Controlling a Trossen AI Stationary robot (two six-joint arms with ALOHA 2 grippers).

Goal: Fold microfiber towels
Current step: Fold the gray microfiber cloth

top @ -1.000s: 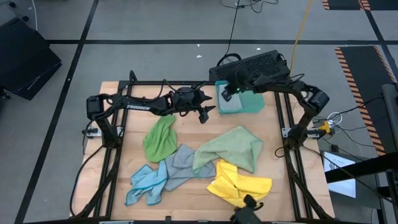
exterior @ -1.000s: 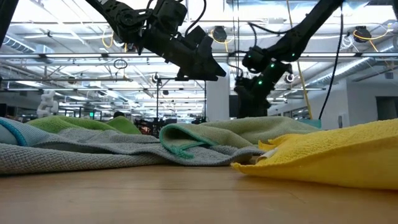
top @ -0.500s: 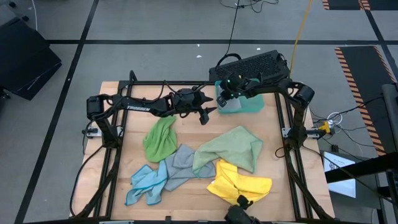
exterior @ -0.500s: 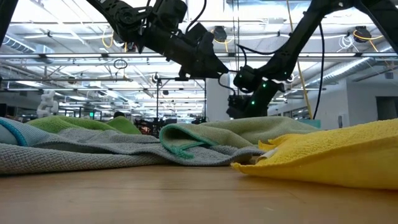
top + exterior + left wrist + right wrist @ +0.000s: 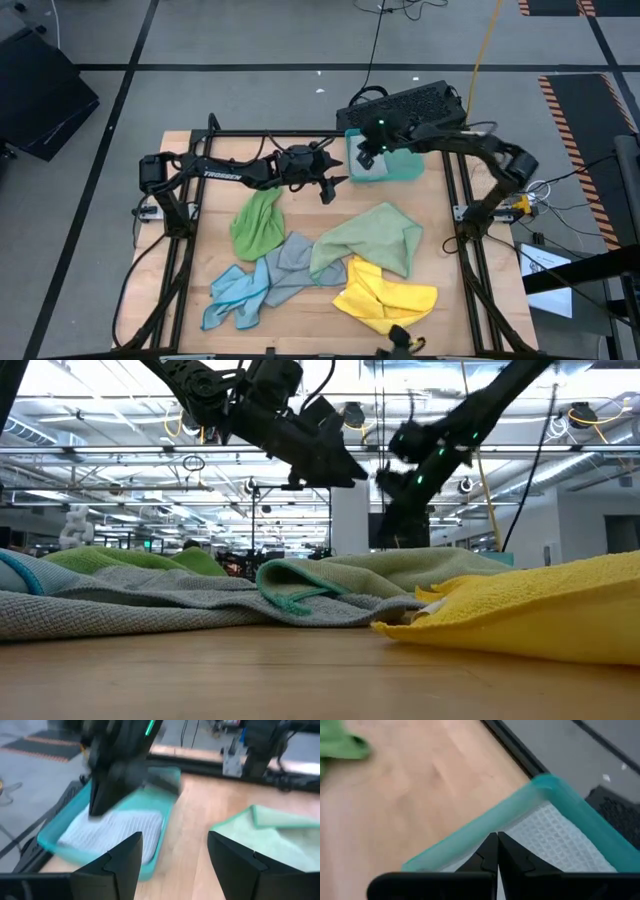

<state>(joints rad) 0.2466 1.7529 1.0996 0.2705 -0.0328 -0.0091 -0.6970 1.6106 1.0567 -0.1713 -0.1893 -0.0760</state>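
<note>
Several microfiber towels lie crumpled on the wooden table: bright green (image 5: 255, 222), grey (image 5: 290, 260), light blue (image 5: 234, 296), pale green (image 5: 372, 238) and yellow (image 5: 386, 292). A pale folded towel (image 5: 115, 832) lies flat inside the teal tray (image 5: 405, 168) at the far right. My right gripper (image 5: 496, 851) hangs shut above the tray's near-left corner (image 5: 520, 815), holding nothing. To the left of the tray, above bare table, my left gripper (image 5: 172, 865) stands open and points at the tray.
A black case (image 5: 415, 103) lies beyond the table's far edge, behind the tray. A dark metal frame (image 5: 260, 134) runs along the table's edges. Bare wood (image 5: 300, 205) shows between the tray and the towel heap.
My right gripper dipped toward the tray, then rose again above it, shut throughout. The towel in the tray stays flat where it was.
</note>
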